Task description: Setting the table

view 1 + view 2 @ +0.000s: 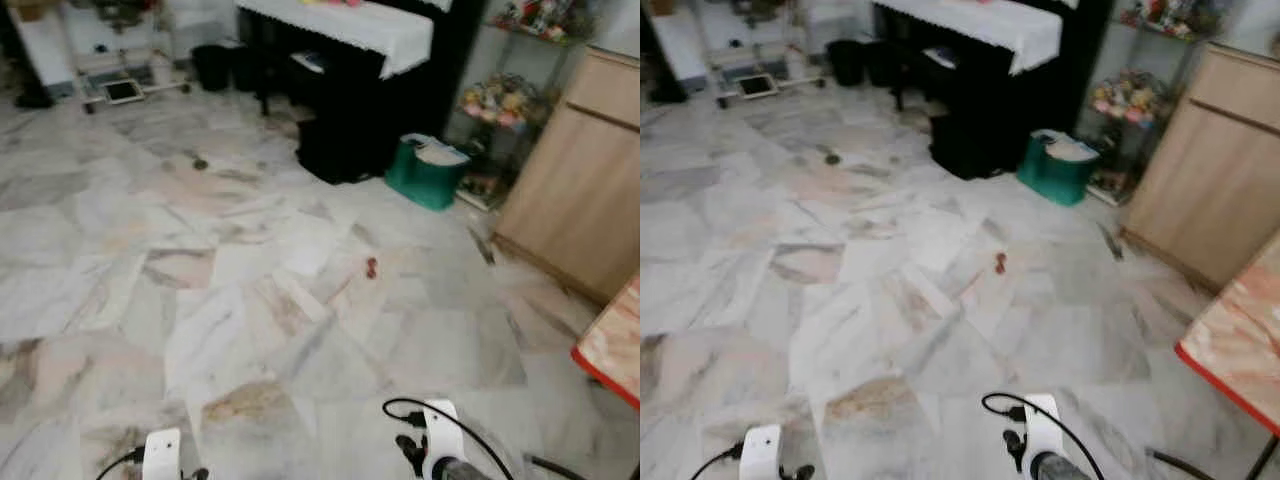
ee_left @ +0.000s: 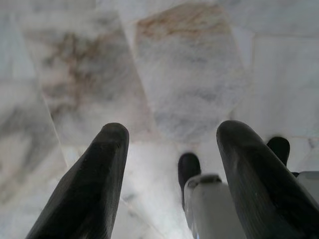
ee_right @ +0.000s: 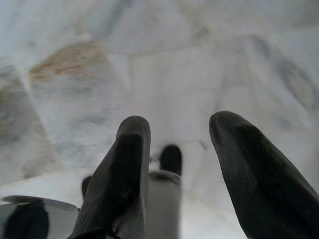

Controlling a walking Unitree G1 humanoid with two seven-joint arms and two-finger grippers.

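Observation:
A table (image 1: 1238, 345) with a marbled pink top and a red edge juts in at the right. Both arms hang low at the bottom of the head views, over the marble floor (image 1: 230, 290). My left gripper (image 2: 172, 137) points down at the floor tiles, open, with nothing between its fingers. My right gripper (image 3: 179, 129) also hangs over the tiles, open and empty. No dishes or cutlery can be made out.
A black piano (image 1: 370, 90) with a white cloth stands at the back, a green bag (image 1: 428, 170) beside it. A wooden cabinet (image 1: 585, 185) fills the right wall, next to a shelf of flowers (image 1: 497, 105). A small red object (image 1: 371, 267) lies on the floor.

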